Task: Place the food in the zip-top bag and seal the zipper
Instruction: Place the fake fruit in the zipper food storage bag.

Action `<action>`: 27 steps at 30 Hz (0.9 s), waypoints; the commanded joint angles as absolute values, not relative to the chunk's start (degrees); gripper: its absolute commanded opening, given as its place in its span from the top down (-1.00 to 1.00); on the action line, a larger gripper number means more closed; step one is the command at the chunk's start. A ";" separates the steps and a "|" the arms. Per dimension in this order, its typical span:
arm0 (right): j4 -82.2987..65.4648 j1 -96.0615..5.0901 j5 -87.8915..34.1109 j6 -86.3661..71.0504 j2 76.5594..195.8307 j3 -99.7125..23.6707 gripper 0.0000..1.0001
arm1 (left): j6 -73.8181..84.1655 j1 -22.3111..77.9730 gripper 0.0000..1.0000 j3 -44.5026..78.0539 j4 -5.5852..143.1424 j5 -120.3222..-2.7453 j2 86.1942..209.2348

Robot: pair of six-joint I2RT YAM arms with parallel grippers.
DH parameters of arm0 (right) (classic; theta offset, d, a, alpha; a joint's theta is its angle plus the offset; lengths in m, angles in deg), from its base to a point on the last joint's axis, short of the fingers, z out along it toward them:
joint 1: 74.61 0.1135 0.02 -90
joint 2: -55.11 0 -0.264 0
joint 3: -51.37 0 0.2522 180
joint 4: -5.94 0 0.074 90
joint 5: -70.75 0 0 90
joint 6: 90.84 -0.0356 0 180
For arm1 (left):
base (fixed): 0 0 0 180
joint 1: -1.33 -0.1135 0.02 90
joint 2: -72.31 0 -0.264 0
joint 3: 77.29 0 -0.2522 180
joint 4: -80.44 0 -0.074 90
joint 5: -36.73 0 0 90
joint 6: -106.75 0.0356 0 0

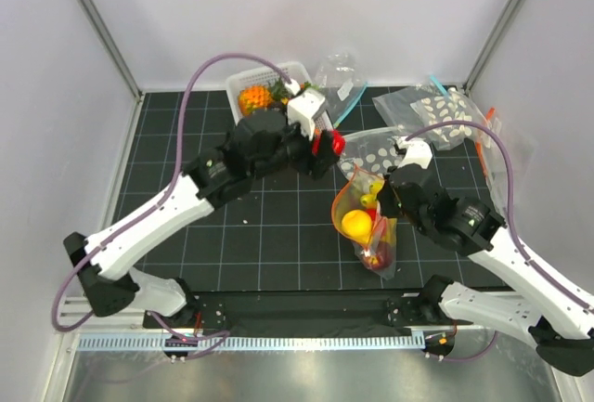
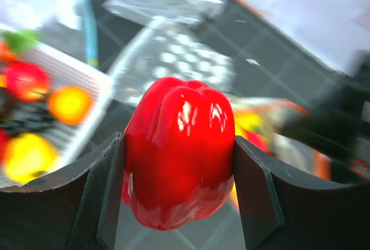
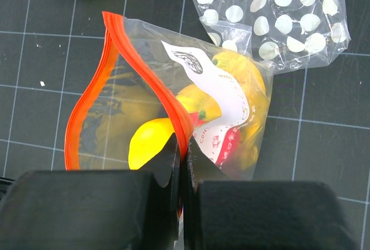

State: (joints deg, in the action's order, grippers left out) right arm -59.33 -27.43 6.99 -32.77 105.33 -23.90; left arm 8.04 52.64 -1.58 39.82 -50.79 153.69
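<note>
The left gripper [image 2: 179,172] has its 2 jaws clamped on a red toy pepper [image 2: 179,146] above the table [image 1: 269,235], up-left of the zip-top bag [image 3: 231,88]. The right gripper [image 3: 184,163] pinches the zipper [image 3: 139,59]. The bag's mouth gapes far-left, its long axis running near-far, with yellow and red food [image 3: 151,140] inside.

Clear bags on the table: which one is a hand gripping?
The bag with the orange-red zip strip, pinched at its rim by the right hand; the white-dotted bags and the blue-strip bag lie untouched.
</note>
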 commanded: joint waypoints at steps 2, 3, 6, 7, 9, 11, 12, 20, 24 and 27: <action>-57.83 -27.33 8.00 -33.71 103.19 -25.75 0.99 | -3.88 60.03 0.05 8.49 47.41 -52.48 145.44; -57.92 -27.41 8.17 -33.71 103.19 -26.10 0.99 | -4.86 62.39 0.06 9.74 49.08 -52.31 144.56; -58.53 -27.33 8.35 -33.89 102.84 -26.81 0.99 | -7.93 65.74 0.10 12.65 51.29 -51.26 142.89; -58.62 -27.41 8.35 -34.06 102.66 -26.90 0.99 | -8.47 66.45 0.11 13.09 52.34 -50.99 143.06; -58.88 -27.42 8.26 -34.33 102.31 -27.07 0.98 | -9.78 68.03 0.13 14.67 53.66 -50.55 143.50; -58.97 -27.33 8.26 -34.85 102.05 -26.99 0.99 | -10.58 69.18 0.16 16.77 57.94 -50.90 144.63; -58.97 -27.41 8.17 -34.86 101.87 -26.90 0.99 | -10.75 70.14 0.15 17.22 59.28 -50.99 145.34; -60.37 -27.42 7.99 -35.30 101.43 -27.51 0.99 | -11.11 70.59 0.15 14.60 60.70 -47.39 153.07; -64.24 -27.42 8.79 -35.21 103.36 -30.32 0.99 | -11.19 70.59 0.16 13.45 60.79 -45.54 156.15; -65.65 -27.42 9.49 -35.47 103.46 -30.68 0.98 | -11.20 70.59 0.16 12.74 60.79 -43.70 157.91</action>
